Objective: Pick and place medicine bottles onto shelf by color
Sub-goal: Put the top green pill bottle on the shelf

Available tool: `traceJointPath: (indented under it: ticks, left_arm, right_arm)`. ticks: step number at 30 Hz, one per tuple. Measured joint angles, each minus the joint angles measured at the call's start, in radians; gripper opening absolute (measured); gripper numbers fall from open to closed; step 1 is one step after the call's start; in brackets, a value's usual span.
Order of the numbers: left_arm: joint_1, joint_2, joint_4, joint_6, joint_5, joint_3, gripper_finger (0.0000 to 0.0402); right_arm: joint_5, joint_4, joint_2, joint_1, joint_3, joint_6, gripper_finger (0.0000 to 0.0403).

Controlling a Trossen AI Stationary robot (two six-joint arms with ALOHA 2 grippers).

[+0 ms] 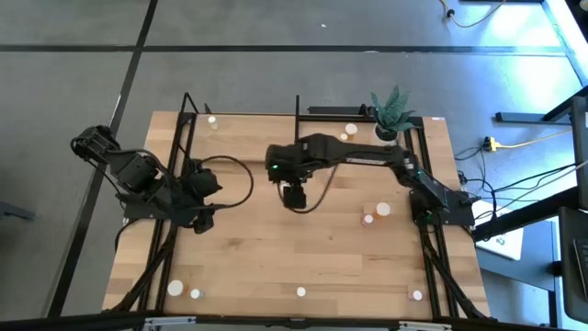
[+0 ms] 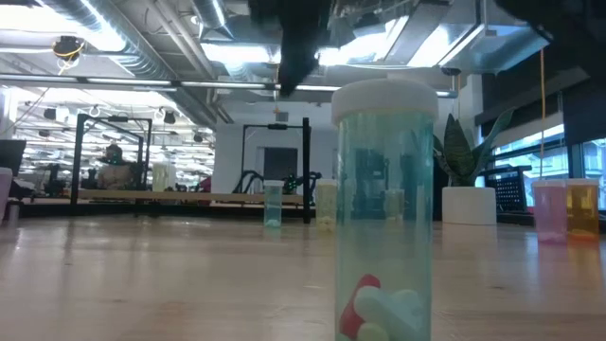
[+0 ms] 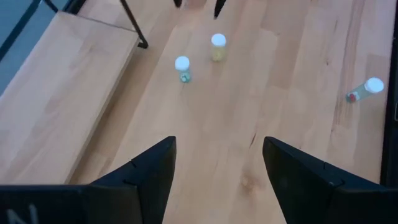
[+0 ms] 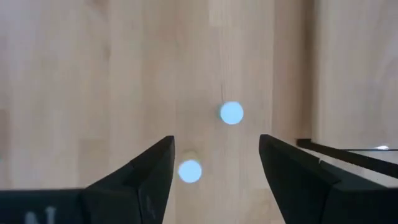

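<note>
My right gripper (image 1: 294, 196) hangs open above mid-table, fingers pointing down. Below it two medicine bottles stand upright on the table: a green one (image 3: 182, 68) and a yellowish one (image 3: 217, 48), their white caps (image 4: 231, 113) (image 4: 189, 171) clear of the fingers. The shelf (image 2: 189, 197), a pale board in a black frame, lies just beside them toward the far left (image 3: 62, 99). My left gripper (image 1: 204, 223) waits open at the left, with nothing between its fingers (image 3: 217, 143). A teal bottle with red and white capsules (image 2: 386, 208) stands at the near edge.
A pink (image 2: 549, 210) and an orange bottle (image 2: 580, 208) stand at the right (image 1: 375, 214). More bottles sit along the near edge (image 1: 175, 288) (image 1: 417, 295) and at the far side (image 1: 350, 129) (image 1: 212, 119). A potted plant (image 1: 390, 115) stands far right. Black frame rails run along both table sides.
</note>
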Motion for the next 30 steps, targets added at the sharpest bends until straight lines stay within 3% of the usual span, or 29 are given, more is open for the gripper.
traceJointPath:
  ticks: [10,21,30]
  left_arm:
    - [0.134,0.064,0.133,0.214,0.064,0.0,0.0234]
    - [0.386,0.169,0.256,0.479,0.287,-0.003,0.0234]
    - [0.524,0.195,0.62,0.633,0.509,-0.234,0.0234]
  right_arm:
    - [0.0,0.002,-0.207,0.073,0.0,0.024,0.0236]
    - [0.003,-0.098,-0.369,0.094,0.0,-0.009,0.0237]
    - [0.003,-0.115,-0.467,0.094,0.0,-0.004,0.0237]
